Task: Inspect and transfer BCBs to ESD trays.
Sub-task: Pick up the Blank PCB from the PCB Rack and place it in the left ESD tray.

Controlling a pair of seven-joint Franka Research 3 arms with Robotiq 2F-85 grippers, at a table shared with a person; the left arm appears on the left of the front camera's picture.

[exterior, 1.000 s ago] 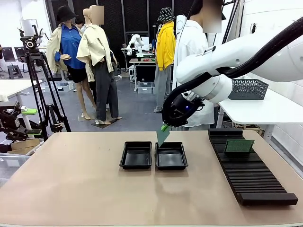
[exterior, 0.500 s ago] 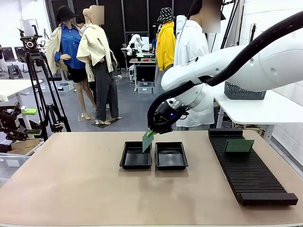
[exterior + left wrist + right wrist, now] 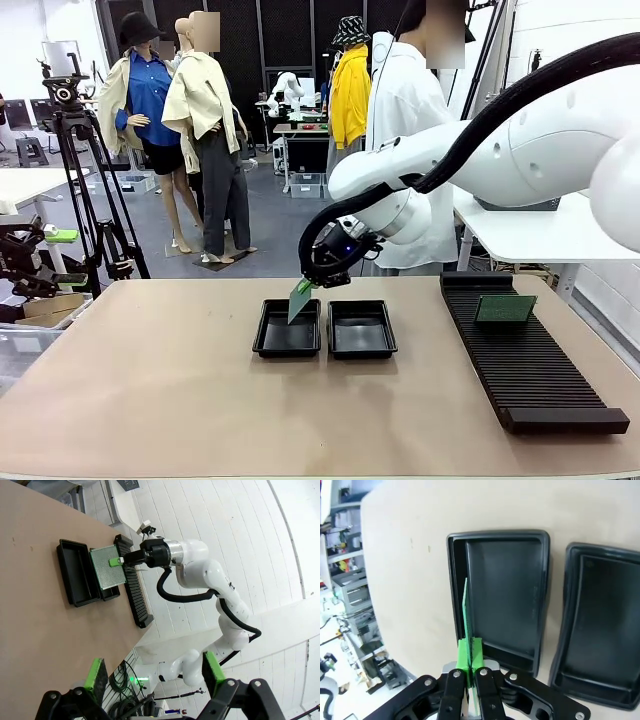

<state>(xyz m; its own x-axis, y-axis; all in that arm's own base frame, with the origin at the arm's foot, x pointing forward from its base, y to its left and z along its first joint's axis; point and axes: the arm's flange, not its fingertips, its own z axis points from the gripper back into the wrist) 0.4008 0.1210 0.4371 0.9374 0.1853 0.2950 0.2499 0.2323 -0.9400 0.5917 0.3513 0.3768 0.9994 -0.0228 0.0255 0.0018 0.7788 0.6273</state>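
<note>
Hanging over the left ESD tray (image 3: 263, 341), the right jaws clench a tilted green BCB (image 3: 299, 302); the left jaws stand released.

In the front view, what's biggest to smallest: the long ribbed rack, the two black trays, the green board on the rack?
1. Ribbed rack.
2. Left tray and right tray, which look alike.
3. Green board on the rack.

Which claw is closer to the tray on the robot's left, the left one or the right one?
Right. The right claw, shut on a BCB, hangs just above that ESD tray; the left claw, open, sits far off from it.
</note>
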